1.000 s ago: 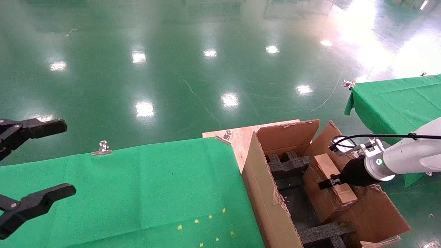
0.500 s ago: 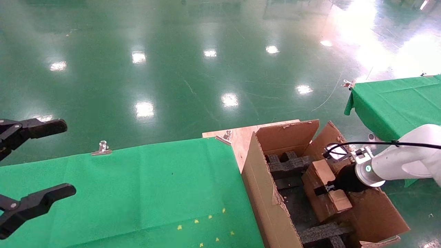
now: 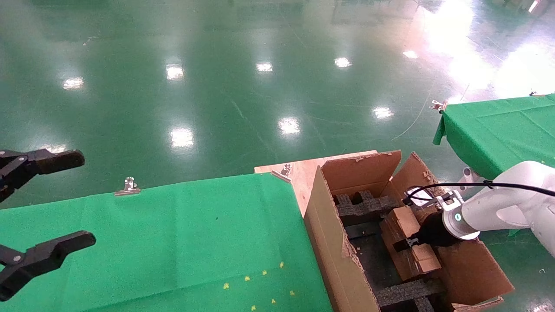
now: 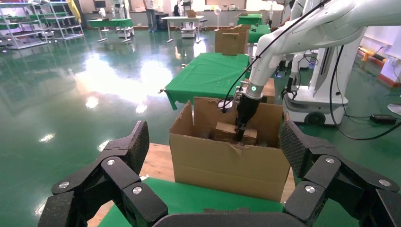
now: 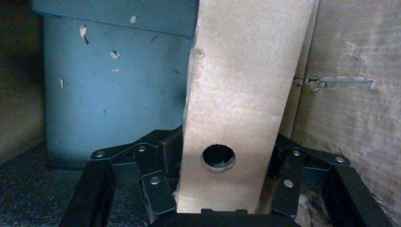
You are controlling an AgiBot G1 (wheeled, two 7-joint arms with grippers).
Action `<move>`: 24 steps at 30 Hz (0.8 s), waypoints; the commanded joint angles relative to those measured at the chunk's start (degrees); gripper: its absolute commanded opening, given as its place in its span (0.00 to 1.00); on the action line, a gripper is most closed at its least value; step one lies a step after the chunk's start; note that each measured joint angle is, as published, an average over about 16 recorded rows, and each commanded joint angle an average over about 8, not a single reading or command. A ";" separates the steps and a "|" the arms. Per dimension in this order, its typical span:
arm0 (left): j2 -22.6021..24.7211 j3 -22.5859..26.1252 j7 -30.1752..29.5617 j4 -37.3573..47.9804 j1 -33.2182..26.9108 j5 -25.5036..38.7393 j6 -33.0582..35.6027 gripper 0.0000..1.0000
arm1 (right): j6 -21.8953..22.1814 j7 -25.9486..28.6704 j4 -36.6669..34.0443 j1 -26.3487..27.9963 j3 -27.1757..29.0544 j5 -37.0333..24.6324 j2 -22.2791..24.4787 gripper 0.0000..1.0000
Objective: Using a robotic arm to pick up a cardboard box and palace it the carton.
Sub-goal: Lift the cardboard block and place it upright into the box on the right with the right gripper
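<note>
Since a second earlier, the robotic arm (image 3: pixel 498 212) had sunk lower and drawn toward the near end of the carton (image 3: pixel 338 242), carrying the cardboard box (image 3: pixel 407 240) deeper between the carton's walls. The right gripper (image 3: pixel 409 242) was pinching the cardboard box from both sides; in the right wrist view its black fingers (image 5: pixel 156 184) pressed against the box's (image 5: pixel 241 104) two long faces, with the round hole (image 5: pixel 218 157) showing just above the gripper's base. The box stood on edge, tilted, close against the carton's right wall (image 5: pixel 359 94), and between the black foam inserts (image 3: pixel 407 292) lying across the carton's floor. The carton sat at the right edge of the green-covered table (image 3: pixel 173 242), on a bare wooden board (image 3: pixel 299 173). The left gripper (image 3: pixel 39 208) hung over the left part of the table, its fingers (image 4: pixel 118 165) spread wide and holding nothing, well apart from the carton (image 4: pixel 227 161).
</note>
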 commanded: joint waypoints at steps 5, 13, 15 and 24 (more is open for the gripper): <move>0.00 0.00 0.00 0.00 0.00 0.00 0.00 1.00 | -0.16 -0.10 -0.13 -0.06 0.04 0.06 -0.06 1.00; 0.00 0.00 0.00 0.01 0.00 0.00 0.00 1.00 | -0.17 -0.09 0.12 0.19 0.02 0.06 0.16 1.00; 0.00 0.00 0.00 0.01 0.00 0.00 0.00 1.00 | -0.21 -0.19 0.20 0.38 0.02 0.04 0.26 1.00; 0.00 0.00 0.00 0.01 0.00 0.00 0.00 1.00 | -0.59 -0.63 1.06 1.83 -0.39 -0.69 1.05 1.00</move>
